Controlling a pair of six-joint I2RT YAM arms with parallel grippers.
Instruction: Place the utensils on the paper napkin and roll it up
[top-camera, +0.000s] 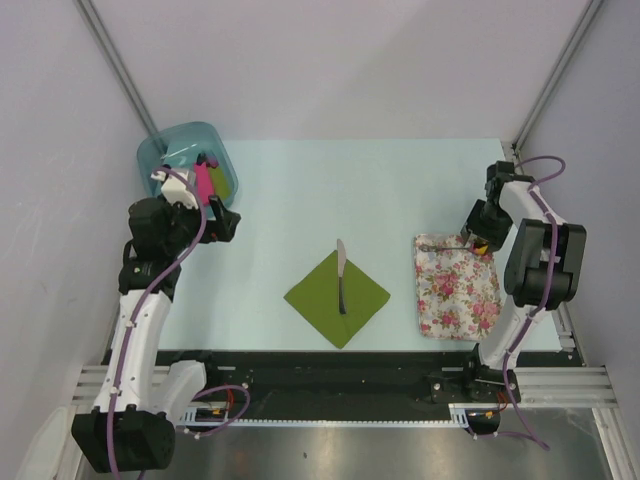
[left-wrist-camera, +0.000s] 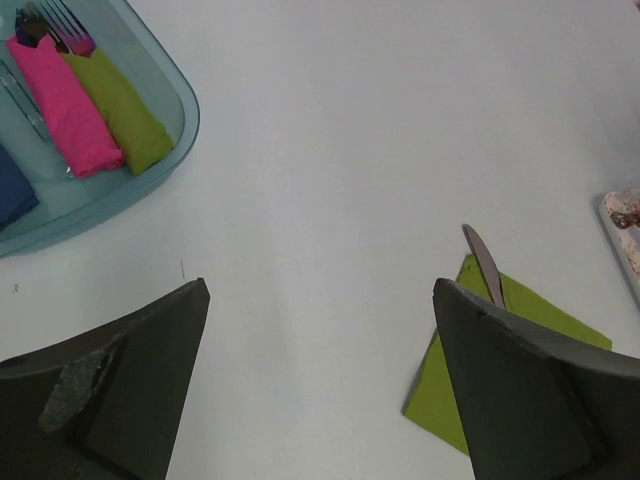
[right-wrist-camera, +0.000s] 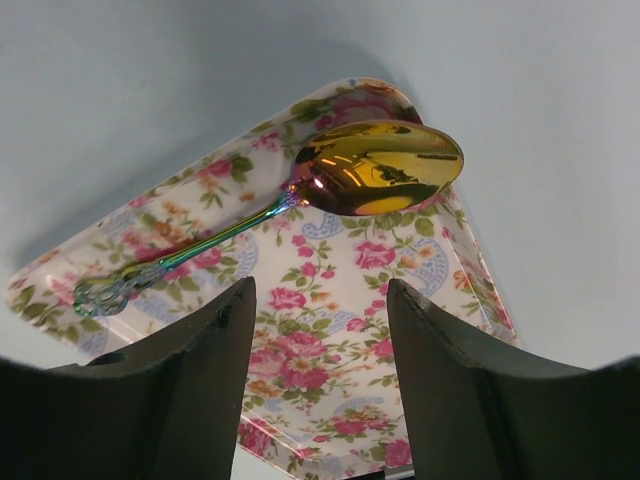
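Laid flat and diamond-wise: thin olive-green square paper napkin (top-camera: 315, 300), plain, with slim dark grey metal knife (top-camera: 341, 278) resting lengthwise on it, blade tip poking past the far corner. Right of the napkin, on white pink-flowered rectangular tray (top-camera: 460, 305), shiny gold-bowled spoon (right-wrist-camera: 375, 170) with ornate rainbow-tinted handle, just beyond right gripper (right-wrist-camera: 320, 290), fingers partly apart, clasping nothing. Left of the napkin, left gripper (left-wrist-camera: 320, 290) spread wide, empty.

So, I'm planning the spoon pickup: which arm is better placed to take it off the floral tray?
Right. The right gripper hangs over the floral tray with the spoon just ahead of it; the left gripper sits far off beside the blue bin.
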